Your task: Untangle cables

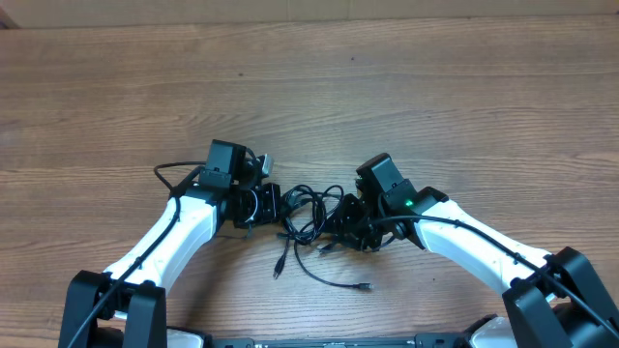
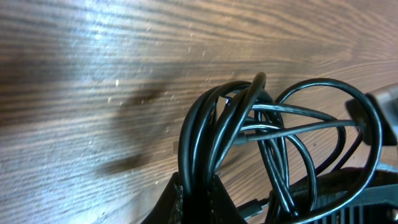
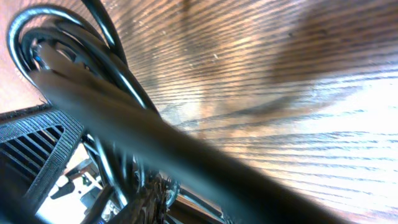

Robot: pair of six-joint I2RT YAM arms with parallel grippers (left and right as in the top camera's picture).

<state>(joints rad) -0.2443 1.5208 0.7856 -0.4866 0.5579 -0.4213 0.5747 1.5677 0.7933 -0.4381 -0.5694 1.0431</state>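
overhead: thin black cables [image 1: 308, 215] hang knotted above the brown wooden table [image 1: 387, 87], between the left gripper [image 1: 263, 205] and right gripper [image 1: 348, 224]. left wrist: the left gripper is clamped tight on a bundle of cable loops. right wrist: blurred cables fill the lens, and i cannot tell how the right gripper's jaws stand.

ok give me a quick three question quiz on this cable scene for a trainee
1. True or false: the cables lie straight and apart on the table.
2. The left tool is: A) shut on cable loops B) wide open and empty C) resting on a box.
3. Fill in: in the overhead view the tangle sits ___ the left tool and the right tool.
Key: 1 false; 2 A; 3 between.
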